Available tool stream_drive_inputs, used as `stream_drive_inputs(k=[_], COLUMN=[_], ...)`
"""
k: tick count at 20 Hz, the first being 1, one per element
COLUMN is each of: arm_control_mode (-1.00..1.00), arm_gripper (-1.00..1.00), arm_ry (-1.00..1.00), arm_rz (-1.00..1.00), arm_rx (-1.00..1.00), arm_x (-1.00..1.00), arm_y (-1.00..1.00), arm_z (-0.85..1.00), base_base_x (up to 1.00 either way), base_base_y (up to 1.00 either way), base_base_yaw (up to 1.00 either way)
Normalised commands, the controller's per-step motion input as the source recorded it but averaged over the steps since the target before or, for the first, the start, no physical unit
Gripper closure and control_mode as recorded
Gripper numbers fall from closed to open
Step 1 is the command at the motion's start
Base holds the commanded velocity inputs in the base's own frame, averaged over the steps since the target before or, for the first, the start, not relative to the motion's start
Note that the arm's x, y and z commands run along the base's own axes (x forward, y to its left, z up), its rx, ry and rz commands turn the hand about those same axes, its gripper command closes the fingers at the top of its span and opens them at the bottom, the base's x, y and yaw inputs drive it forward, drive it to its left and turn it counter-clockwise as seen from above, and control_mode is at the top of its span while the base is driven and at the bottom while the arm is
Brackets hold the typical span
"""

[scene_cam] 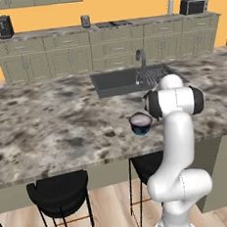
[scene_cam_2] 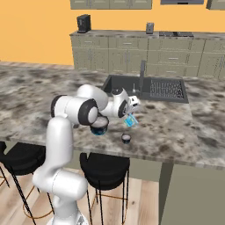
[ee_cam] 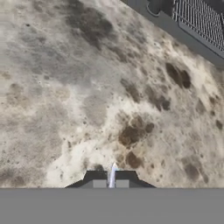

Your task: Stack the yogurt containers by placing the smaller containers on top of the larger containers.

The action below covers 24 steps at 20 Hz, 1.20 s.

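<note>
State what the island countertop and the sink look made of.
Countertop: looks like polished granite or similar stone, going by its mottled grey, white and brown blotches. Sink: likely matte dark composite or coated metal, being a flat uniform grey with no shine; the render leaves it open.

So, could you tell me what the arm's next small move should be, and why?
Probably lift the light blue pot a little higher, then carry it sideways over the navy tub. The gripper looks shut on the pot, which hangs tilted beside the tub, not over its pale top. The dark pot stands on the counter close by.
</note>
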Motion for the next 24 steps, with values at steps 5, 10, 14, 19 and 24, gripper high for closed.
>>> stream_drive_inputs(k=[5, 10, 14, 19, 24], arm_control_mode=[-1.0, -1.0, -1.0, -1.0, -1.0], arm_gripper=[1.0, 1.0, 1.0, 1.0, 1.0], arm_ry=[-0.29, -0.27, -0.17, -0.08, -0.01], arm_rz=[0.0, 0.0, 0.0, -0.02, -0.03], arm_rx=[0.0, -0.02, -0.01, 0.0, 0.0], arm_x=[-0.24, -0.26, -0.26, -0.24, -0.21], arm_y=[0.0, 0.0, 0.03, 0.01, 0.01], arm_z=[0.3, 0.31, 0.4, 0.59, 0.63], base_base_x=[0.0, 0.0, 0.0, 0.0, 0.0], base_base_y=[0.0, 0.0, 0.0, 0.0, 0.0], base_base_yaw=[0.0, 0.0, 0.0, 0.0, 0.0])
